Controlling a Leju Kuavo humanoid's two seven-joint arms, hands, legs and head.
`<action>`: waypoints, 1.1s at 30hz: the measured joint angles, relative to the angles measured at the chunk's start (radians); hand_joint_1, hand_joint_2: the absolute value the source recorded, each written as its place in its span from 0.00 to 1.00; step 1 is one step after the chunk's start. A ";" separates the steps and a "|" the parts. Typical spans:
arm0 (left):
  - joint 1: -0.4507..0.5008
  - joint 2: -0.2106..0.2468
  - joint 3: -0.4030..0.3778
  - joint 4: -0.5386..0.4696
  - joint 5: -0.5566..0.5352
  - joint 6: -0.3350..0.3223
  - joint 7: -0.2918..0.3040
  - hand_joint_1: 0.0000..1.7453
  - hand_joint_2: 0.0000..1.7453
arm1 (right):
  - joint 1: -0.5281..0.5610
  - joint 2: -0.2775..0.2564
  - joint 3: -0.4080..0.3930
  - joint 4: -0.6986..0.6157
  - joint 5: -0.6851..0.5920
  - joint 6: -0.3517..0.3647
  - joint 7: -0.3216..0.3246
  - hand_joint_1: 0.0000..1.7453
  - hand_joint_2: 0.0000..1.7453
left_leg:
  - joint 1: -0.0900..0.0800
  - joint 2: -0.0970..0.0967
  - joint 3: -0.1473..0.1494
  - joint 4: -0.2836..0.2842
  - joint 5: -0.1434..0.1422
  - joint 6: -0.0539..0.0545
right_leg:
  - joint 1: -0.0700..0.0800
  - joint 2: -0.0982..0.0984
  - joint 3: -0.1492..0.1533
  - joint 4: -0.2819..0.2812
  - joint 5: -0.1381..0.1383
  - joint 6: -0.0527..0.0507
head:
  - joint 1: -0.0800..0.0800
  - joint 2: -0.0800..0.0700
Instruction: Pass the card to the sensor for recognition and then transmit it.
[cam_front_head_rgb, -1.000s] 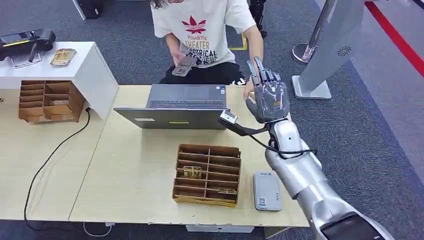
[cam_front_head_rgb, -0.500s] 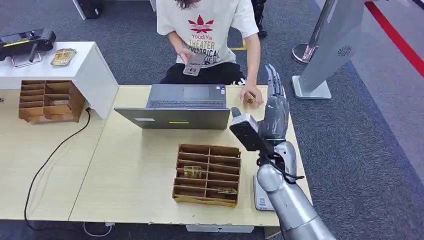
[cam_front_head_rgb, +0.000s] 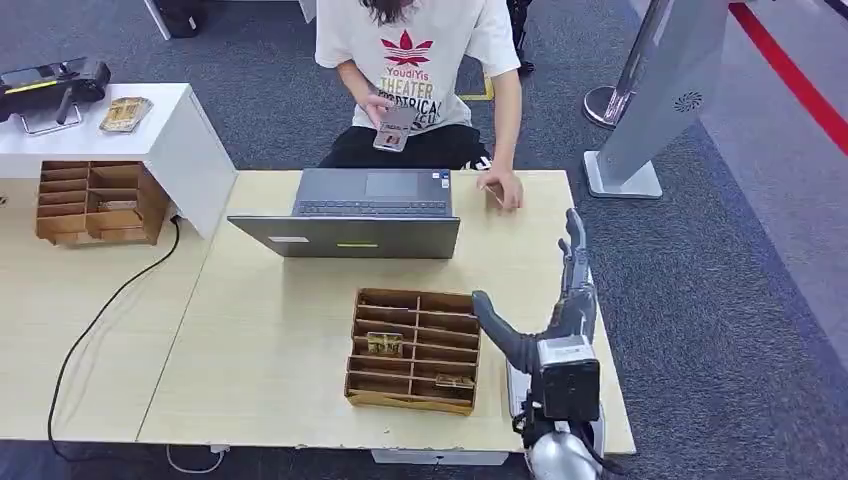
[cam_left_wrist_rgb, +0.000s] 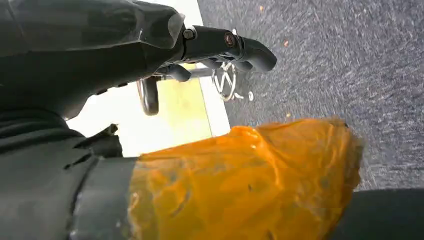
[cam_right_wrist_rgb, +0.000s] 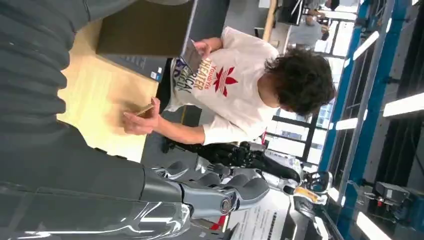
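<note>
A light wooden table (cam_front_head_rgb: 260, 330) stands on grey carpet (cam_front_head_rgb: 720, 300). A white cabinet (cam_front_head_rgb: 170, 140) sits beside it.

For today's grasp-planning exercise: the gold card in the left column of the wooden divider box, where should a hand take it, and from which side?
Probably by its upper edge, pinched across the thin faces, coming from straight above: the gold card sits in a narrow slot of the divider box, whose walls seem to block the sides.
</note>
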 joint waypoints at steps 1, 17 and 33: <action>0.000 -0.002 0.003 0.000 0.003 0.002 0.000 0.00 0.00 | 0.014 -0.002 0.004 -0.010 0.020 0.001 0.002 0.12 1.00 | 0.000 0.000 0.000 0.000 0.000 0.000 | 0.000 0.000 0.000 0.000 0.000 0.000 | 0.000 0.000; -0.001 -0.011 0.026 0.000 0.010 0.006 0.010 0.00 0.00 | 0.069 -0.034 0.108 0.019 0.307 0.011 0.111 0.96 1.00 | 0.000 0.000 0.000 0.000 0.000 0.000 | 0.000 0.000 0.000 0.000 0.000 0.000 | 0.000 0.000; -0.002 -0.011 0.039 0.000 -0.004 -0.006 0.014 0.00 0.00 | 0.001 -0.063 0.180 0.189 0.688 -0.027 0.317 0.77 1.00 | 0.000 0.000 0.000 0.000 0.000 0.000 | 0.000 0.000 0.000 0.000 0.000 0.000 | 0.000 0.000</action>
